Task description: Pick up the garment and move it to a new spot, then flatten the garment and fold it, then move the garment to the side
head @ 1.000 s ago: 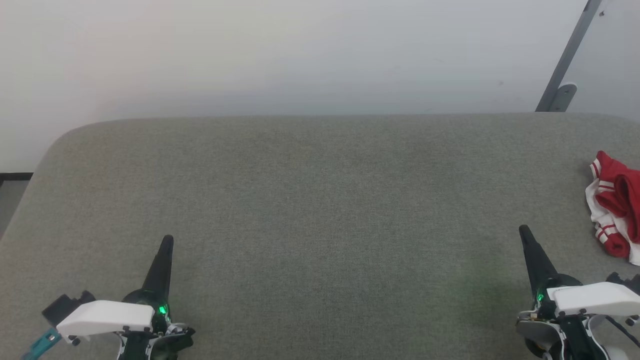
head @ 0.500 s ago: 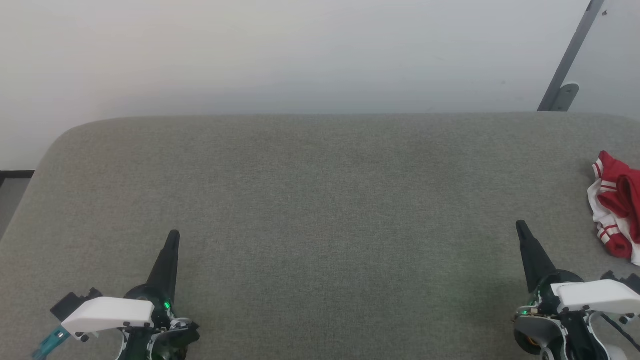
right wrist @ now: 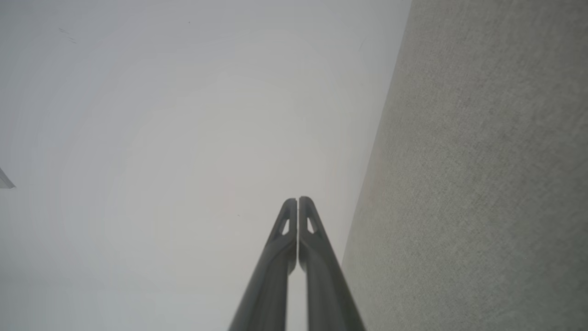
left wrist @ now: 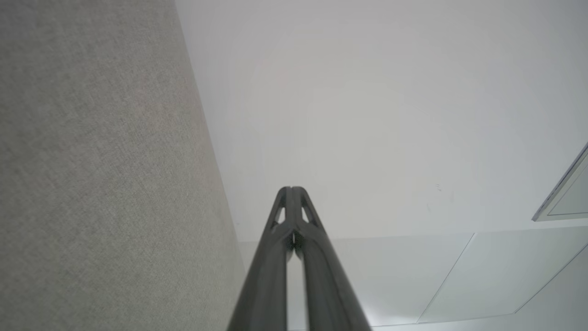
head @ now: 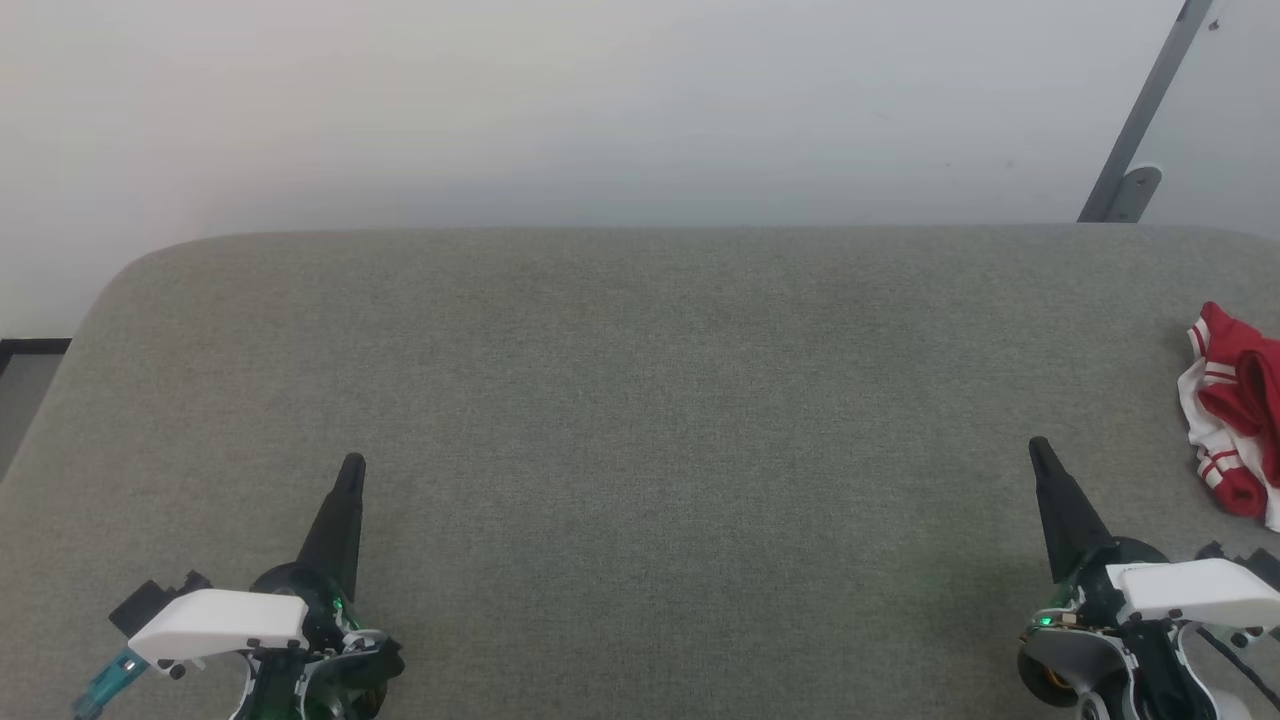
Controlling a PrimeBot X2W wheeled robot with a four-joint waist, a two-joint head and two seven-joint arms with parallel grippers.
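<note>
The garment (head: 1235, 410), red with white parts and red-and-white striped trim, lies crumpled at the far right of the grey fabric table (head: 640, 400), partly cut off by the head view's edge. My right gripper (head: 1038, 447) is shut and empty, low at the right, a short way left of the garment and apart from it. At the lower left my left gripper (head: 353, 464) is shut and empty, far from the garment. In the wrist views the left gripper (left wrist: 291, 189) and the right gripper (right wrist: 297, 199) show fingers pressed together, pointing toward a pale wall.
A white wall rises behind the table's far edge. A grey metal bar with a bracket (head: 1130, 185) leans at the upper right. The table's rounded left corner and a dark floor strip (head: 30, 350) sit at the far left.
Both grippers have crept slightly forward, up the head view. The camera has shifted a little. The garment lies as before.
</note>
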